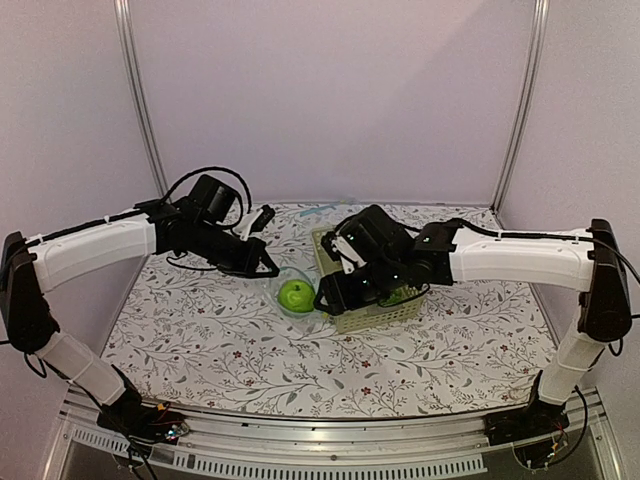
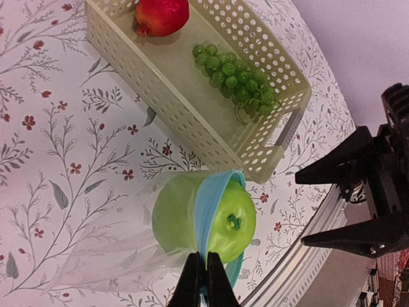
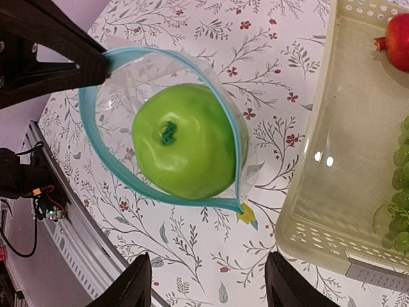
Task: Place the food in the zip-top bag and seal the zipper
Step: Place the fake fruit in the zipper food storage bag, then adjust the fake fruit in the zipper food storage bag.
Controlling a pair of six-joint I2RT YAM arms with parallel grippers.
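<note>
The green apple (image 3: 185,141) sits in the open mouth of the clear zip-top bag (image 2: 108,249), which hangs from my left gripper above the table; the apple also shows in the top view (image 1: 295,294). The light blue zipper (image 3: 102,160) rings the apple. My left gripper (image 2: 206,281) is shut on the zipper strip at the mouth's edge and holds it open. My right gripper (image 3: 211,291) is open and empty, just above and beside the apple (image 2: 233,220). A round red fruit (image 2: 161,14) with a small crown lies in the basket.
The pale green perforated basket (image 2: 192,70) stands right of the bag and also holds a bunch of green grapes (image 2: 236,80). It lies under my right arm in the top view (image 1: 375,312). The table's metal front edge (image 2: 307,256) is close to the bag.
</note>
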